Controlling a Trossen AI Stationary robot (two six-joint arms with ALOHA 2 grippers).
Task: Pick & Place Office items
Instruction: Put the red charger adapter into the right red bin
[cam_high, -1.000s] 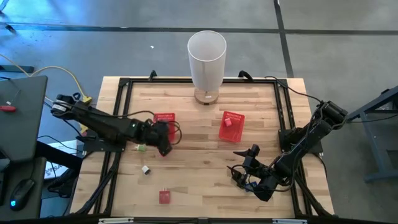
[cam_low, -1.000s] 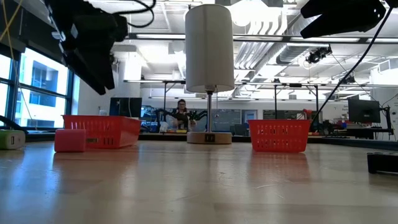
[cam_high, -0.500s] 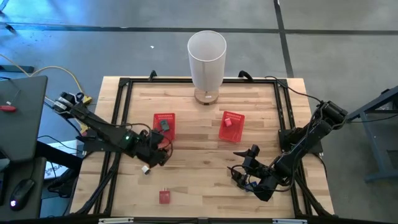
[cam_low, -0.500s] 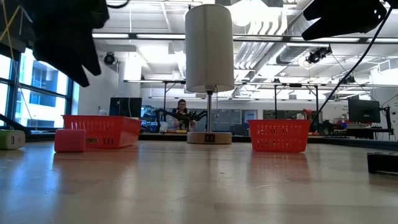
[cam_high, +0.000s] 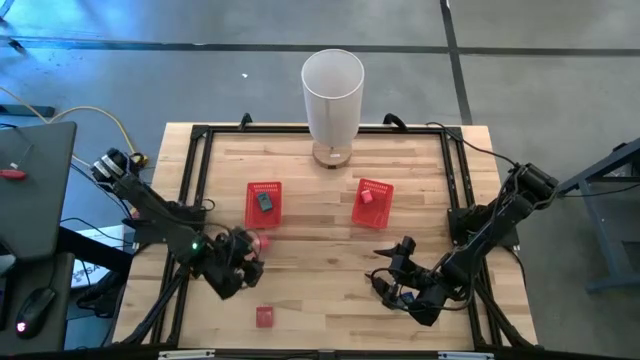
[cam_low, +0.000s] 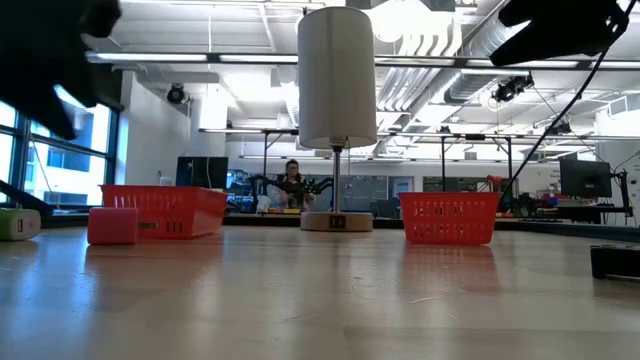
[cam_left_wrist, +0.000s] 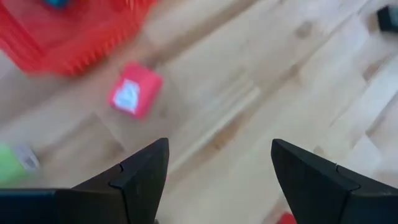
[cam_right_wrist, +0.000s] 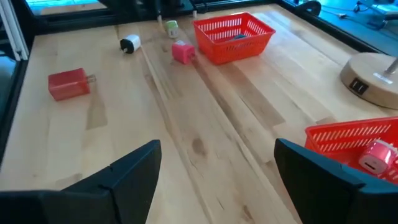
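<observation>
My left gripper (cam_high: 238, 268) (cam_left_wrist: 217, 146) is open and hovers over the table's near-left part. A pink cube (cam_high: 262, 241) (cam_left_wrist: 135, 97) lies just beyond it, and a green item (cam_left_wrist: 12, 163) lies to the side. My right gripper (cam_high: 400, 277) (cam_right_wrist: 217, 146) is open above the near-right part. The left red basket (cam_high: 263, 200) holds a dark teal item (cam_high: 264, 201). The right red basket (cam_high: 372, 203) holds a pink-red item (cam_high: 367, 197). A red block (cam_high: 264, 316) (cam_right_wrist: 69, 84) rests near the front edge. A white-and-black item (cam_right_wrist: 130, 43) lies beyond the red block.
A tall white cylinder (cam_high: 332, 95) on a round wooden base stands at the far middle of the table. A black frame (cam_high: 190, 180) runs along the table's sides. A black object (cam_low: 615, 260) lies at the right of the low view. Bare wood stretches between the baskets and the front edge.
My left gripper has moved from over the left basket toward the table's near edge and a little to the left. A dark teal item now shows in that basket, where the gripper stood. My right arm has kept still.
</observation>
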